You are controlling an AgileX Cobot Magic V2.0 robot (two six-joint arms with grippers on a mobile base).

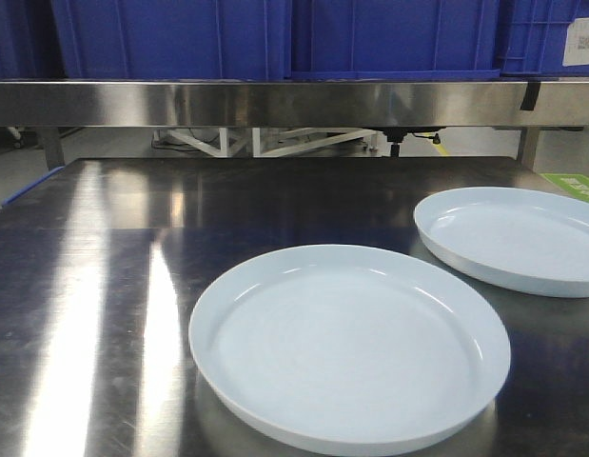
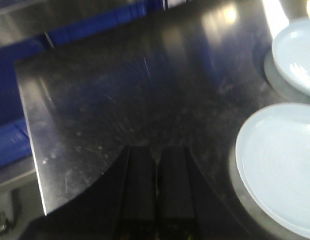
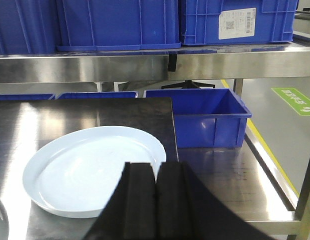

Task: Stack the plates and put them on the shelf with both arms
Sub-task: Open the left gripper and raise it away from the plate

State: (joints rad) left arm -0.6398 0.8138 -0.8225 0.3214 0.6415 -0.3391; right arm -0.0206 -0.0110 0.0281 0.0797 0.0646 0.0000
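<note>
- Left claw (image 2: 156,150): clenched, fingers side by side with only a thin seam between them, nothing gripped. I see bare tabletop (image 2: 119,90) ahead of it; can't tell its height above the steel.
- Centre plate (image 2: 280,165): off to the right of the left claw, apart from it, lying flat and right side up.
- Right plate (image 2: 297,60): ahead-right of the left claw, beyond the centre plate, partly cut off by the frame edge.
- Right claw (image 3: 156,167): clenched too, fingers pressed together, holding nothing.
- From the right claw, the right plate lies just ahead and to the left. Its near rim runs behind the fingers in my wrist view, so I can't tell whether they touch.
- The plates are not stacked. They lie side by side on the tabletop with a gap of steel between them, both empty.
- Shelf (image 1: 275,103): ahead of both claws, past the plates. Its long front rail runs across above tabletop level. Both plates are on the tabletop, not on the shelf.
- Blue crates (image 1: 180,38): lined up on the shelf above the rail. One ahead-right of the right claw carries a white barcode label (image 3: 237,22).
- Open blue bin (image 3: 200,115): ahead-right of the right claw, past the tabletop edge, on a lower steel surface.
- Green floor marking (image 3: 294,100): far right of the right claw, on the floor.
</note>
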